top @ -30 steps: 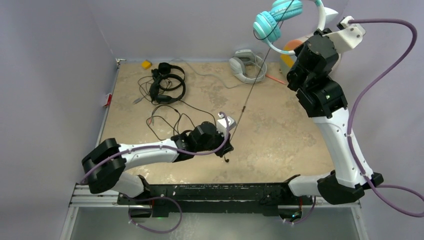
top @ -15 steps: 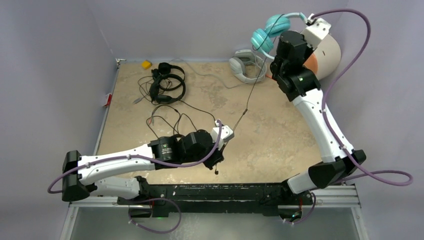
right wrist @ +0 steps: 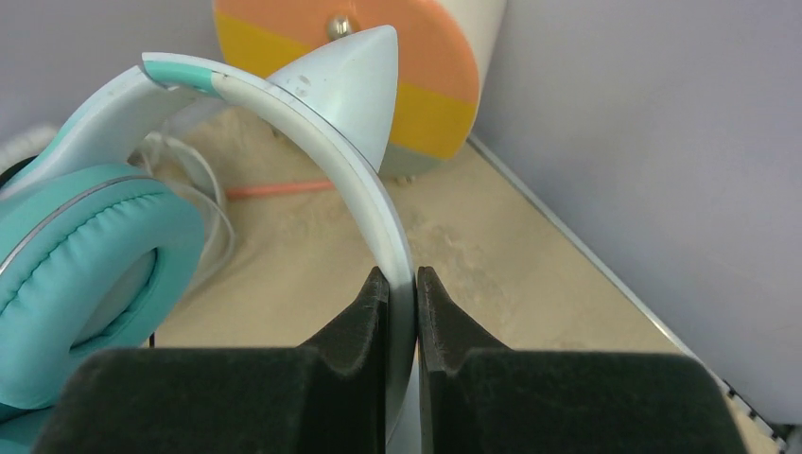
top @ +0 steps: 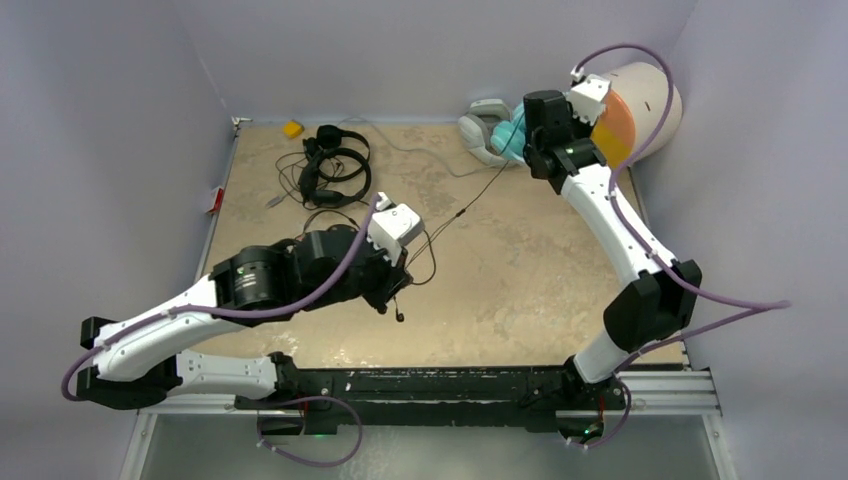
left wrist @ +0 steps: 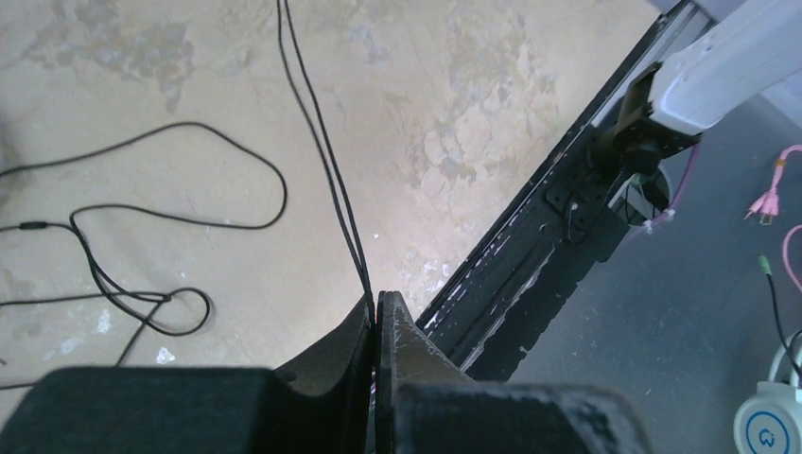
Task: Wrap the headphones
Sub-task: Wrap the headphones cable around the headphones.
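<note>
**Item:** teal headphones (top: 511,136), with a white cat-ear band (right wrist: 374,203) and a padded ear cup (right wrist: 76,274).

**Location:** far edge of the table (top: 560,270), about 1 o'clock in the top view, just beside a grey-white pair (top: 483,128). Whether they touch the surface cannot be told.

**Held by:** right gripper (right wrist: 403,281), clenched on the band just under the cat ear, one finger on each face.

**Cord** (top: 468,203): thin and black, running toward 7 o'clock to the left gripper (left wrist: 377,301). That gripper is pinched tight on two strands side by side, and the plug (top: 399,316) dangles beneath it.

**Handling (judged):**
- The whole item is light.
- The band is stiff, smooth plastic and is likely to pivot in so narrow a grip.
- The cups are soft.
- The cord is limp, prone to snagging, and apt to slide between the pads.
- Best holds are mid-band for the frame and near the plug end for winding.

**Room:**
- Bare tan surface lies from 3 to 5 o'clock between the arms.
- Loose black cords (top: 330,238) lie close at the left gripper's 10 o'clock.
- Two black pairs (top: 335,165) sit at 11 o'clock.
- A striped cylinder (top: 635,105) and the side wall crowd 2 o'clock.
- The black base rail (left wrist: 530,274) bounds 6 o'clock.
</note>
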Motion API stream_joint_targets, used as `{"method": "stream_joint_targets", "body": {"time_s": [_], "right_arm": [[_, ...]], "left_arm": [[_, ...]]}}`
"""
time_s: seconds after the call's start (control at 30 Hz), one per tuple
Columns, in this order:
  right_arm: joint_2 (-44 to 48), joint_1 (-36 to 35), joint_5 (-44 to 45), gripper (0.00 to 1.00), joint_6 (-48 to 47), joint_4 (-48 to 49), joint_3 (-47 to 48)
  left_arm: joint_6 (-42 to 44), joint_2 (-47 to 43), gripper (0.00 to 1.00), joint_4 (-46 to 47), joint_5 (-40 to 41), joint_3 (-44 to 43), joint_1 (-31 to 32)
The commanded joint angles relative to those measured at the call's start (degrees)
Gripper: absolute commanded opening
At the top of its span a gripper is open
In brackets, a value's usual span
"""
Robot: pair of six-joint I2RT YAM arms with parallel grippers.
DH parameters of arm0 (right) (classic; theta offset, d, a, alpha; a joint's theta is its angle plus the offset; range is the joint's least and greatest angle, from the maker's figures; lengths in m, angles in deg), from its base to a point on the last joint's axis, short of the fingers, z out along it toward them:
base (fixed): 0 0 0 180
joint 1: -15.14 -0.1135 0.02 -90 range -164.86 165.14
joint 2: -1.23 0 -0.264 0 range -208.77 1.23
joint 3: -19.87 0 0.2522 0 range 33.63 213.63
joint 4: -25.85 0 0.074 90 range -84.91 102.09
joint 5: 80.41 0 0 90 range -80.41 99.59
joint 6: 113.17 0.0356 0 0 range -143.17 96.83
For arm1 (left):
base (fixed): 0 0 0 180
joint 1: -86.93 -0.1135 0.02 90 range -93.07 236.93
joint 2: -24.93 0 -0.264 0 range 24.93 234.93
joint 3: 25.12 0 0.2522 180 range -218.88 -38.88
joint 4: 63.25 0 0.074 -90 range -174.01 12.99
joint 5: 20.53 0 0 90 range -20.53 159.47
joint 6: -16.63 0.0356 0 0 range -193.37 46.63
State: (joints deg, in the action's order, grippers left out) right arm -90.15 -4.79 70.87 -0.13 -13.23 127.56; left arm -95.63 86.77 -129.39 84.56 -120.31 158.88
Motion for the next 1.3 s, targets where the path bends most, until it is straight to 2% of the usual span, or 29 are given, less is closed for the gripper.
{"method": "stream_joint_targets", "body": {"time_s": [0.0,0.2,0.33,0.53,0.63,0.83,1.03,1.27], "right_arm": [[-0.5,0.1,-1.2,0.00,6.9,-2.6,-1.0],[-3.5,0.2,-3.8,0.00,9.7,-6.3,-3.3],[-3.4,-0.5,-8.7,0.00,11.4,-7.4,-7.4],[2.9,-7.5,-10.3,0.00,6.8,0.2,-19.8],[5.9,-10.0,-12.0,0.00,7.8,-0.1,-23.8],[12.4,-16.1,-15.4,0.00,6.3,2.4,-31.4],[20.6,-20.6,-21.0,0.00,3.1,9.1,-39.3],[28.8,-26.0,-27.0,0.00,0.1,14.8,-44.9]], "left_arm": [[4.0,0.1,0.00,-2.8,-1.4,-6.4,0.2],[8.8,2.9,0.00,0.1,-7.9,-15.8,0.2],[11.8,6.0,0.00,2.1,-7.4,-21.7,0.2],[16.8,13.4,0.00,4.1,0.2,-31.2,-0.2],[19.6,17.4,0.00,3.3,2.2,-38.8,-1.2],[22.0,23.1,0.00,3.4,-3.0,-51.6,-7.8],[21.9,26.0,0.00,7.1,-5.7,-50.2,-13.9],[19.7,29.5,0.00,10.4,-14.7,-50.0,-22.7]]}}
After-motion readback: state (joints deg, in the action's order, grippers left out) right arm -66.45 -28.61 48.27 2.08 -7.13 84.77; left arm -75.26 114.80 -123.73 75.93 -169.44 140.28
